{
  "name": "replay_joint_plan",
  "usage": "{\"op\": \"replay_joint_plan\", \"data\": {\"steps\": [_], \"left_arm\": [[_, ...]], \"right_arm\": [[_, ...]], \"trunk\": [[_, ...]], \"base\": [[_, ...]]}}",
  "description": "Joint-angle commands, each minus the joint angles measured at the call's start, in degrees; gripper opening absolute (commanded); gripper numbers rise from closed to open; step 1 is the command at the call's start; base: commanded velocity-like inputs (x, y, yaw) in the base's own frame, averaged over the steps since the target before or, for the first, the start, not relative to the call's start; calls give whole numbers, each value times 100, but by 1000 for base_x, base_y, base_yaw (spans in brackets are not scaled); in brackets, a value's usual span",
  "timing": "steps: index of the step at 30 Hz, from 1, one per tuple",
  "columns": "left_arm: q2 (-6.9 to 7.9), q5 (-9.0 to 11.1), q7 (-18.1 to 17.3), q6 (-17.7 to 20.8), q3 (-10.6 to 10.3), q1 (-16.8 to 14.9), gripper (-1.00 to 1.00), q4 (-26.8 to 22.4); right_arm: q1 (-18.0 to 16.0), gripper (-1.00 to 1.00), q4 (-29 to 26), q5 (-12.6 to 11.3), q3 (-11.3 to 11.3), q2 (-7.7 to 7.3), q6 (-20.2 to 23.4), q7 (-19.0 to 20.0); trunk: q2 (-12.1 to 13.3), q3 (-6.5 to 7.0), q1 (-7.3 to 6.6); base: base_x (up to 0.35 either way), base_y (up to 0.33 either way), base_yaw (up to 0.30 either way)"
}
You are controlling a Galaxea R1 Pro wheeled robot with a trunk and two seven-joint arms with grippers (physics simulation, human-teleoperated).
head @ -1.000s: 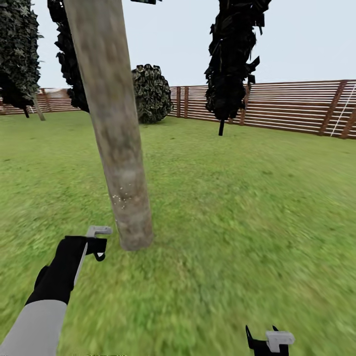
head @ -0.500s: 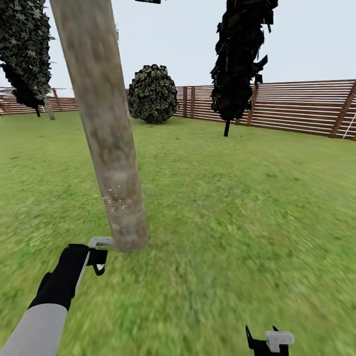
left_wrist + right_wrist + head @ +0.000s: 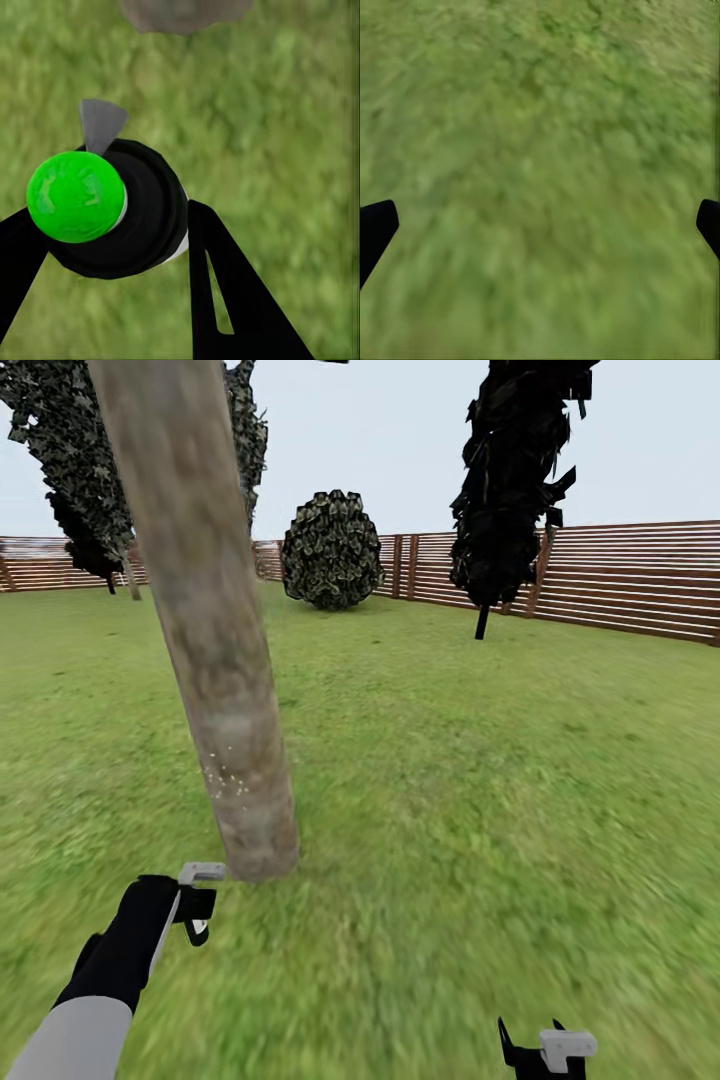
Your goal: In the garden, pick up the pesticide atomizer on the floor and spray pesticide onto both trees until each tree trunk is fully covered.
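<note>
Left jaws (image 3: pixel 105 247) are pinching the pesticide atomizer (image 3: pixel 112 210): black fingers flank its black body, green cap toward the wrist camera, grey nozzle tip pointing at the grass and the trunk's foot. In the head view we see the left gripper (image 3: pixel 195 905) low on the left, just beside the base of the tree trunk (image 3: pixel 215 690), grey gripper piece pointing at it. Right jaws (image 3: pixel 540 225) are spread wide with nothing between them, hanging over bare lawn (image 3: pixel 547 150); the right gripper (image 3: pixel 545 1050) sits at the bottom edge of the head view, well apart from the trunk.

Change over the last second: the whole head view has shifted, so that's camera/base motion, not the scene. The trunk now leans further across the frame, and the bush (image 3: pixel 332 550) and dark conifer (image 3: pixel 515 490) slide right. We're rounding the trunk. The patch of white pesticide specks (image 3: pixel 225 778) stays small and low.

Our read: coverage is far from full, and we need spray higher up and on other faces. The second tree is untreated as far as we can tell.
</note>
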Motion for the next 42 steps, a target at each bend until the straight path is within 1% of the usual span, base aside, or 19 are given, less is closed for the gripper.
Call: {"op": "replay_joint_plan", "data": {"steps": [1, 2, 3, 4, 6, 9, 10, 11, 14, 17, 18, 20, 23, 31, 33, 36, 37, 40, 42], "left_arm": [[0, -63, -55, 16, 13, -3, -100, 2], [25, -76, -53, -129, 19, -3, -100, 151], [49, -76, 62, -449, 36, -3, -100, 339], [57, -69, 229, -573, 94, -3, -100, 565], [55, -57, 337, -688, 161, -3, -100, 766], [15, -32, 418, -1201, 222, 2, -100, 1094], [1, -26, 425, -1285, 226, 4, -100, 1202], [-1, -9, 428, -1354, 235, 1, -100, 1429], [-2, 11, 436, -1559, 255, 0, -100, 1494], [-13, 20, 437, -1616, 330, 3, -100, 1507], [-10, 24, 438, -1628, 354, 60, -100, 1507], [-15, 26, 438, -1653, 358, 145, -100, 1504], [-11, 23, 438, -1681, 368, 186, -100, 1502], [3, 23, 446, -1684, 379, 190, -100, 1502], [-5, 21, 446, -1717, 529, 190, -100, 1502], [-20, 15, 450, -1818, 590, 190, -100, 1502], [-19, 15, 496, -1843, 598, 190, -100, 1502], [-21, 35, 876, -1867, 600, 190, -100, 1502], [-36, 40, 941, -1868, 588, 194, -100, 1502]], "right_arm": [[-4, 100, 6, 43, -49, 0, -18, 12], [-5, 100, 6, 43, -49, -1, -18, 12], [-4, 100, 6, 43, -49, 3, -18, 12], [-4, 100, 6, 43, -49, 6, -18, 12], [-4, 100, 6, 43, -49, 10, -18, 12], [-4, 100, 6, 43, -49, 18, -18, 12], [-4, 100, 6, 43, -49, 17, -18, 12], [-4, 100, 6, 44, -49, 19, -18, 12], [-4, 100, 6, 50, -49, 18, -18, 14], [-4, 100, 7, 51, -49, 20, -18, 13], [-4, 100, 13, 50, -47, 24, -18, 13], [-4, 100, 14, 49, -47, 25, -18, 13], [-5, 100, 14, 46, -49, 26, -18, 12], [-4, 100, 14, 43, -49, 26, -18, 12], [-4, 100, 14, 43, -49, 21, -18, 12], [-4, 100, 14, 43, -49, 18, -18, 12], [-4, 100, 14, 43, -49, 16, -18, 12], [-4, 100, 14, 43, -49, 19, -18, 12], [-4, 100, 14, 43, -49, 19, -18, 12]], "trunk": [[-2, -5, 1], [-2, -5, 1], [-2, -5, 1], [-2, -5, 1], [-2, -5, 1], [-2, -5, 1], [-2, -5, 1], [-2, -5, 1], [-2, -5, 1], [-2, -5, 1], [-2, -5, 1], [-2, -5, 1], [-2, -5, 1], [-2, -5, 1], [-2, -5, 1], [-2, -5, 1], [-2, -5, 1], [-2, -5, 1], [-2, -5, 1]], "base": [[241, -194, 1], [227, -170, 0], [79, -51, 0], [32, -21, 0], [17, -11, 0], [4, -2, 127], [21, 0, 252], [184, -117, 158], [224, -151, 44], [238, -164, 7], [232, -190, 1], [218, -200, 0], [150, -235, 19], [13, -272, 243], [0, -274, 277], [0, -275, 278], [0, -275, 278], [0, -274, 260], [0, -274, 118]]}}
